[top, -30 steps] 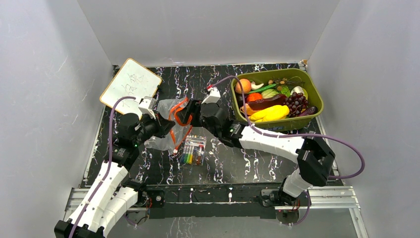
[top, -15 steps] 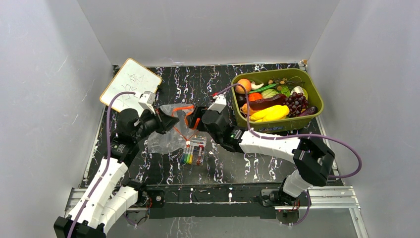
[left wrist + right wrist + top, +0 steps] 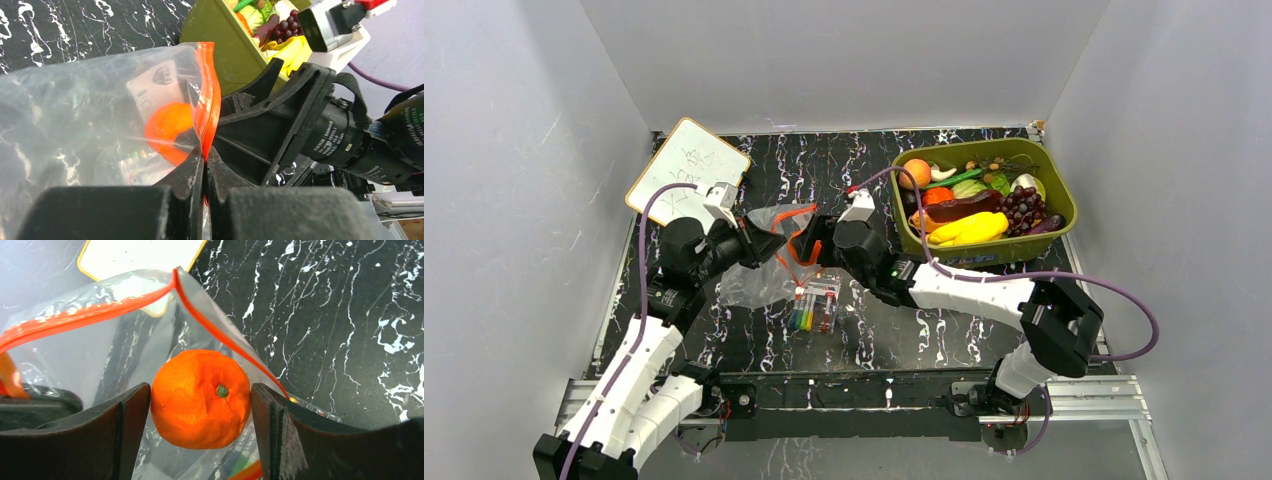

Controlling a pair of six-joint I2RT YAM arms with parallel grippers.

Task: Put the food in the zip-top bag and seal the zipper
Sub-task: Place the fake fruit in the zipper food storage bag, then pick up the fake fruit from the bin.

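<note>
Left jaws pinched together on the thin red-orange zipper strip [image 3: 210,95] of the clear crinkly zip-top bag [image 3: 75,105] — mouth held open above the black marbled bench [image 3: 894,332]. Right jaws clamped on a round orange toy mandarin [image 3: 200,397], just inside the bag mouth. Other toy fruit & veg [image 3: 972,228] sit in the olive-green plastic bin [image 3: 1024,249], near the bag.

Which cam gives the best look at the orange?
Right wrist: the orange sits sharp and unobstructed in the right gripper at the zip-top bag mouth. Left wrist shows it only through the plastic. Top external: can't make it out.
</note>
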